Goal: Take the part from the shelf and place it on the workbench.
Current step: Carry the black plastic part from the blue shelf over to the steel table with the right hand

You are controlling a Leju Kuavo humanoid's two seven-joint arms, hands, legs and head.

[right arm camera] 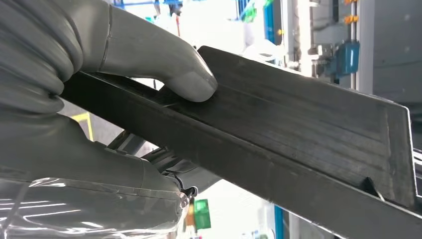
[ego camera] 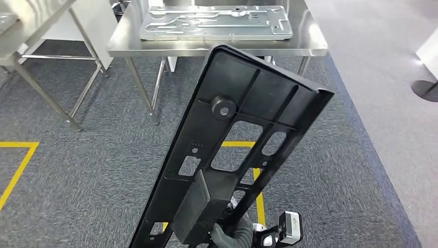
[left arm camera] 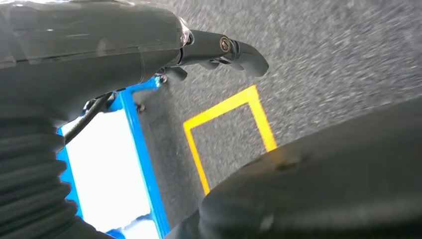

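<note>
Head view shows us the black part raised before the bench; our right hand grips its lower edge, thumb pressing on top.

A grey metal panel with cut-outs lies flat on the steel table. Yellow floor tape marks the grey carpet. A second steel table stands at left.
</note>
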